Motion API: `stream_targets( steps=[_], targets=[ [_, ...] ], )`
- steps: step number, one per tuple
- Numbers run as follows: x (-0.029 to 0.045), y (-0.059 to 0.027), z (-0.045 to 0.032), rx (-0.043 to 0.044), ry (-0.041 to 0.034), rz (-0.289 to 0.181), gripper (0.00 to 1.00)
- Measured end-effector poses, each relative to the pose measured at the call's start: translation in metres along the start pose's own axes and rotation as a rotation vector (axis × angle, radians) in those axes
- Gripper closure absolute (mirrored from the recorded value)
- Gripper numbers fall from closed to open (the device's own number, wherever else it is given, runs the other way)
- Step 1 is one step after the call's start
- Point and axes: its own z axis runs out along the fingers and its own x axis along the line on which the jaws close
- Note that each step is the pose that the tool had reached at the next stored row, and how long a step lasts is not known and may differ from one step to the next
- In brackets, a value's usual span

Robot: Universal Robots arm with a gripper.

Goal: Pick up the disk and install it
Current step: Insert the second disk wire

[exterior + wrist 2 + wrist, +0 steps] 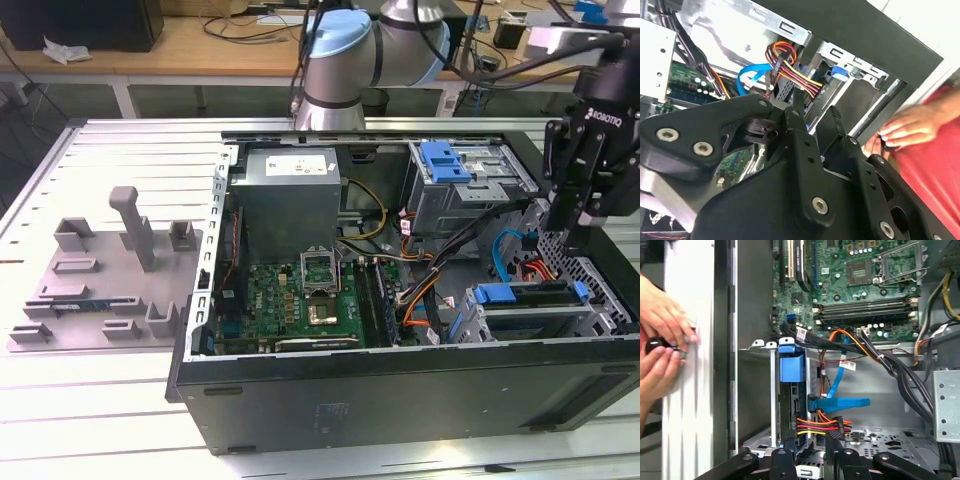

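Note:
The disk sits on edge in the drive cage at the exterior view's lower right corner of the open computer case. Its blue plastic frame runs along its upper edge. My black gripper hangs just above the right end of that cage. In both wrist views its fingers stand apart with nothing between them. The gripper hovers by the red, yellow and black power plug next to the disk. In the second wrist view the gripper points into the cage.
A grey power supply box and the green motherboard fill the case's left half. A second cage with a blue tab stands behind. Cables cross the case. A person's hands rest at the case's outer wall. A grey fixture lies on the left.

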Motion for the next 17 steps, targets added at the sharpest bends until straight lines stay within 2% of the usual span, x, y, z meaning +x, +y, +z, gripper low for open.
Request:
stream_targets(
  steps=[1, 2, 4, 6, 7, 12, 15, 17],
  targets=[
    [-0.0016, 0.001, -0.0005, 0.0, 0.0114, 0.0, 0.62],
    [-0.0028, 0.0024, -0.0009, 0.0005, 0.0182, 0.0, 0.62],
    [-0.0065, 0.0061, -0.0018, 0.0011, 0.0298, -0.001, 0.62],
    [-0.0123, 0.0145, -0.0031, 0.0019, 0.0423, -0.001, 0.62],
    [-0.0125, 0.0184, -0.0029, 0.0019, 0.0448, -0.001, 0.62],
    [-0.0124, 0.0289, -0.0011, 0.0019, 0.0465, -0.001, 0.62],
    [-0.0108, 0.0291, 0.0002, 0.004, 0.0443, -0.001, 0.62],
    [-0.009, 0.029, 0.0028, 0.0147, 0.025, 0.002, 0.62]
  ],
)
